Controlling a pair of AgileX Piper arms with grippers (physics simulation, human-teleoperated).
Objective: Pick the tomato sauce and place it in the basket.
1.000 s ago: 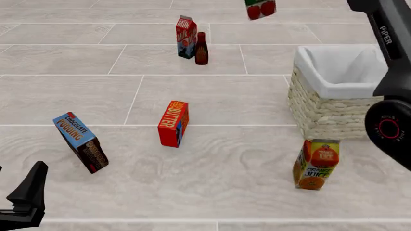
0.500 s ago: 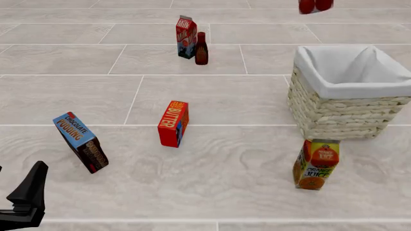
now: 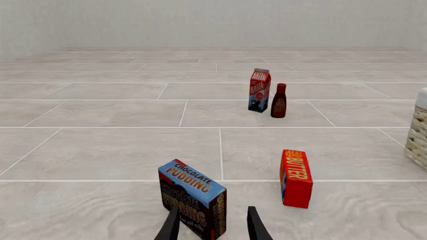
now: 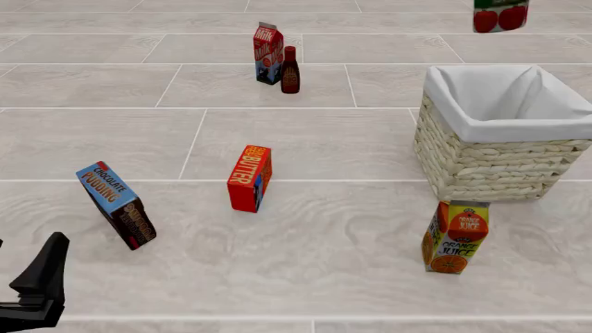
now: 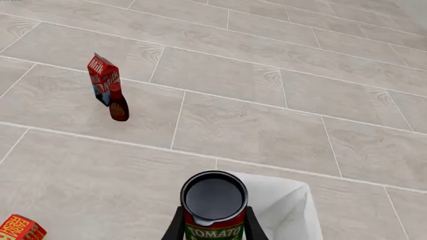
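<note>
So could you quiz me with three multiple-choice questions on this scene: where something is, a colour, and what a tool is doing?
1. Where is the dark bottle?
A. beside the milk carton
B. inside the basket
C. on the butter box

2. What colour is the basket's lining?
A. blue
B. white
C. black

3. What is the right tool doing?
A. hanging open
B. gripping the can
C. gripping the orange juice

Answers: 1 A, they stand together; 2 B, white cloth folds over the rim; 3 B, the right wrist view shows its fingers on either side of the can.
</note>
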